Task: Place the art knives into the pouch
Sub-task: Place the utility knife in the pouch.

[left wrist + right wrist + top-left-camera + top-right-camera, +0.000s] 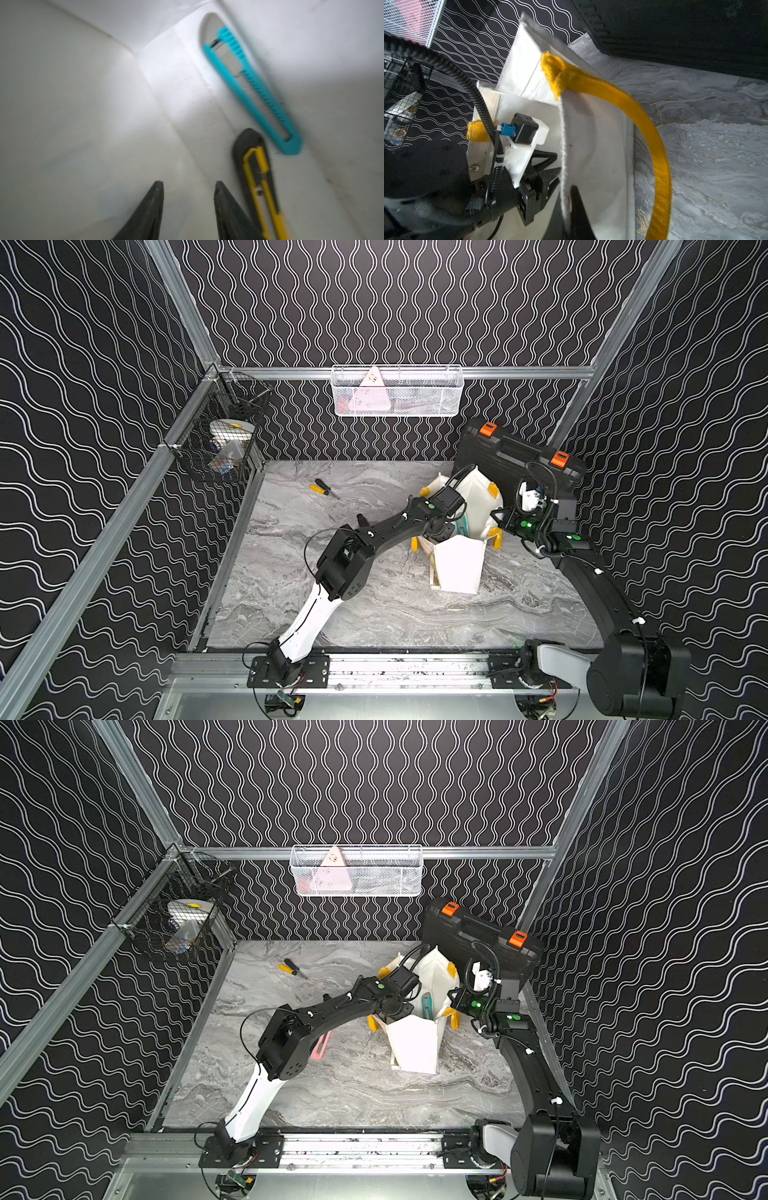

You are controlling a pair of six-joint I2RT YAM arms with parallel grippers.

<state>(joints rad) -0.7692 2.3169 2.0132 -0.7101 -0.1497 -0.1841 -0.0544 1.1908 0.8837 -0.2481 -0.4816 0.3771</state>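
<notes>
left wrist: black-yellow art knife (258,180) (blurred) in pouch (83,104)

a robot lab test cell, from the look of it: aluminium frame rails (399,372) boxing in wavy-patterned black walls (374,302), two robot arms (386,531) bolted to a front rail (407,668), a marble-look tabletop (374,614), and wire baskets (397,391) hung on the frame.

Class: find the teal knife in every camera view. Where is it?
Top view: teal knife inside the pouch mouth.
Top view: teal knife likewise inside the pouch mouth.
Left wrist: beyond the left gripper, against the pouch wall.
Right wrist: not in it.
Shared landmark: the white pouch.
</notes>
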